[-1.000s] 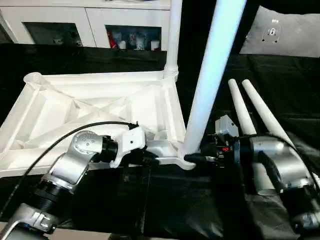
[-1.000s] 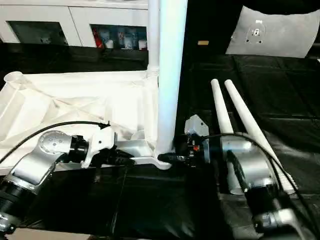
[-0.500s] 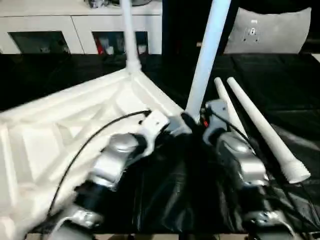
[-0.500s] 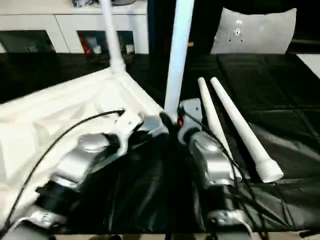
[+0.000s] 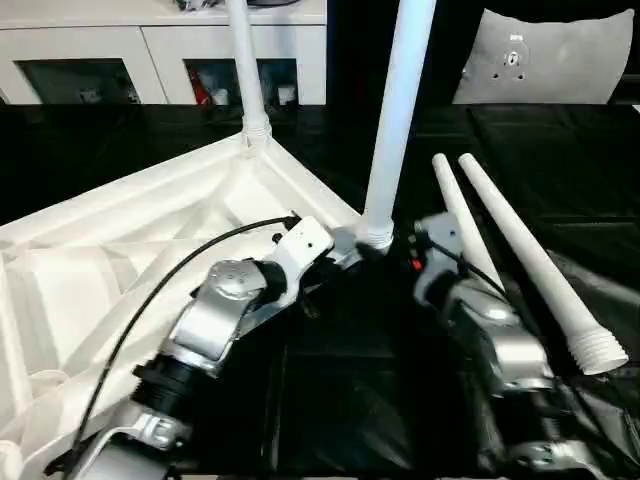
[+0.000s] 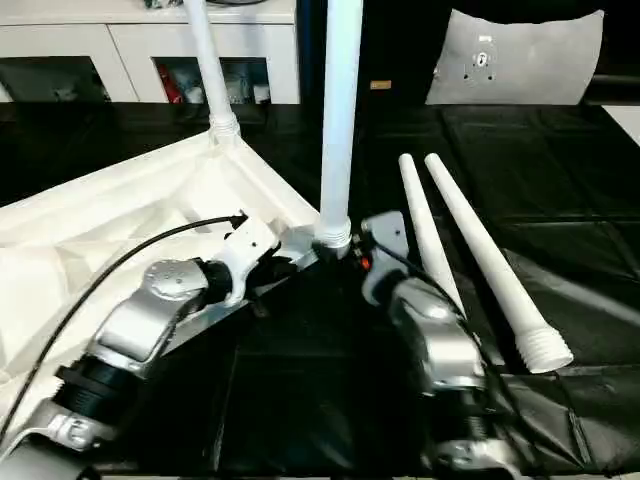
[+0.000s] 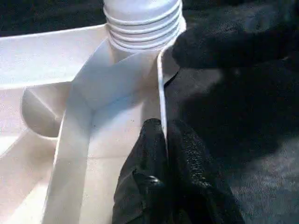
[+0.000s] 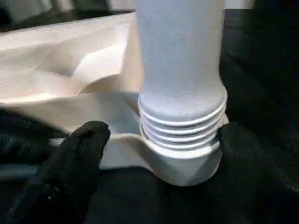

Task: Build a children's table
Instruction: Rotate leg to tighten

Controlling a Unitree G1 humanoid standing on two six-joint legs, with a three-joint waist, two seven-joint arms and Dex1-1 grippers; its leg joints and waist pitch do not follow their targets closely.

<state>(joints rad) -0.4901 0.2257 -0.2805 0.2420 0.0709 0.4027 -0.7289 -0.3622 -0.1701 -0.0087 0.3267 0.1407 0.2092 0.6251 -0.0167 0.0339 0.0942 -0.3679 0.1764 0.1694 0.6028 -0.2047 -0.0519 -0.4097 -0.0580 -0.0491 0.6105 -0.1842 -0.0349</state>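
Observation:
The white table top [image 5: 110,250] lies underside up, its ribs showing. Two white legs stand upright in its corner sockets, one at the far corner [image 5: 246,70] and one at the near corner [image 5: 398,120]. Two more legs [image 5: 468,235] [image 5: 535,265] lie loose on the black cloth to the right. My left gripper [image 7: 162,135] is shut on the top's thin rim just beside the near leg's socket. My right gripper [image 8: 163,140] is open around the near leg's ribbed collar [image 8: 182,126], with one black finger [image 8: 79,149] clearly apart from it.
A white cabinet [image 5: 150,40] runs along the back, and a pale flat panel [image 5: 545,60] leans at the back right. Black cloth [image 5: 350,400] covers the surface under both arms. A black cable [image 5: 150,290] arcs over my left forearm.
The whole view has shifted. The table top now lies slanted relative to the loose legs, the near leg stands straighter, and my right gripper's fingers have spread away from its base.

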